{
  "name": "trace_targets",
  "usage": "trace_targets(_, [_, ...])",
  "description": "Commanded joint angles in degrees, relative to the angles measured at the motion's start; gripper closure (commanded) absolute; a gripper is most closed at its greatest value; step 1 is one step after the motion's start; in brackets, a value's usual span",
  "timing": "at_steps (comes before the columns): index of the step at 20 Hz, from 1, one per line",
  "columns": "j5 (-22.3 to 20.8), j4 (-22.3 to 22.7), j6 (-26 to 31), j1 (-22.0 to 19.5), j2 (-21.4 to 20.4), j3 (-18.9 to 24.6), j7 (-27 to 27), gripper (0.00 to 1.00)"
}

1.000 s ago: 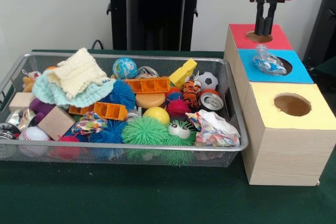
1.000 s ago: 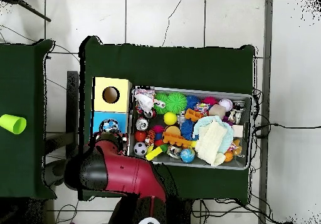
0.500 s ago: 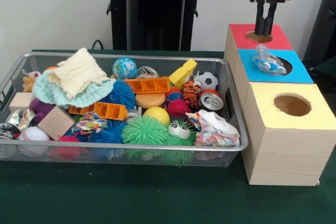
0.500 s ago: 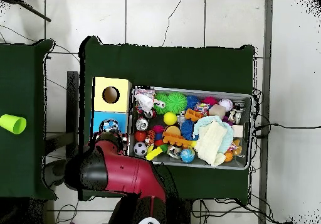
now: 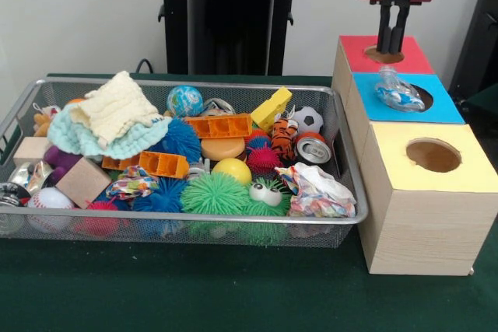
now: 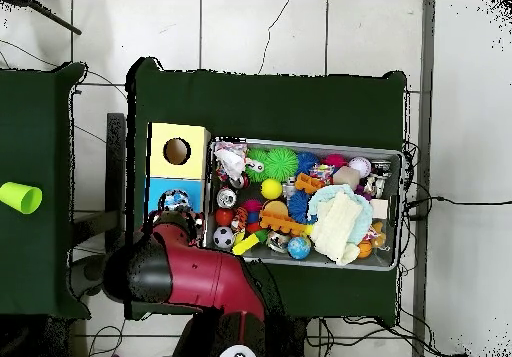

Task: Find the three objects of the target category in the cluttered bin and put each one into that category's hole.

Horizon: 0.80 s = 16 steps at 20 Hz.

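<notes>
Fingers [image 5: 393, 27] hang straight down over the round hole in the red box [image 5: 387, 54], two black prongs closed together and gripping nothing. Against the frame from a second ago, nothing has shifted: the arm hovers in the same spot and the clutter lies as it did. A crumpled clear plastic bottle [image 5: 395, 91] with blue markings rests on the blue box [image 5: 405, 99], tilted at the rim of its hole. The yellow box [image 5: 428, 165], wood-grained on its sides, has its round hole open. Beside the boxes on the green counter [image 5: 194, 289] sits the wire-mesh bin [image 5: 179, 227], heaped with spiky rubber balls, a knitted cream cloth [image 5: 115, 106], a dented can [image 5: 313, 149], orange plastic blocks and a wooden cube [image 5: 82, 183].
</notes>
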Motion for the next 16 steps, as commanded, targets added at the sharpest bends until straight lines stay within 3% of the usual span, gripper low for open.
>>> trace_targets(1, [0.7,-1.4,2.6,-1.7,2.6,2.3,10.7,1.0])
trace_targets(16, [-0.3,-1.6,-1.3,-3.0,5.3,3.2,10.0,1.0])
